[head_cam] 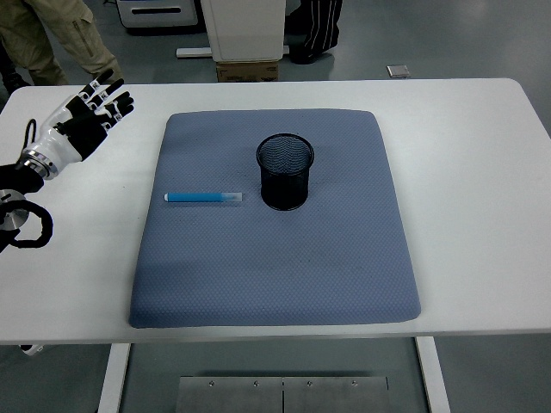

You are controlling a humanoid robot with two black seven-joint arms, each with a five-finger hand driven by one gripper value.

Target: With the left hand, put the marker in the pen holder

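A blue marker lies flat on the grey-blue mat, pointing left-right, just left of the black mesh pen holder. The pen holder stands upright near the mat's middle back and looks empty. My left hand hovers over the white table at the far left, well left and behind the marker, its fingers spread and holding nothing. The right arm is out of view.
The white table extends to both sides of the mat. A person's legs stand beyond the table's far left corner. A white cabinet and a cardboard box stand behind the table's far edge.
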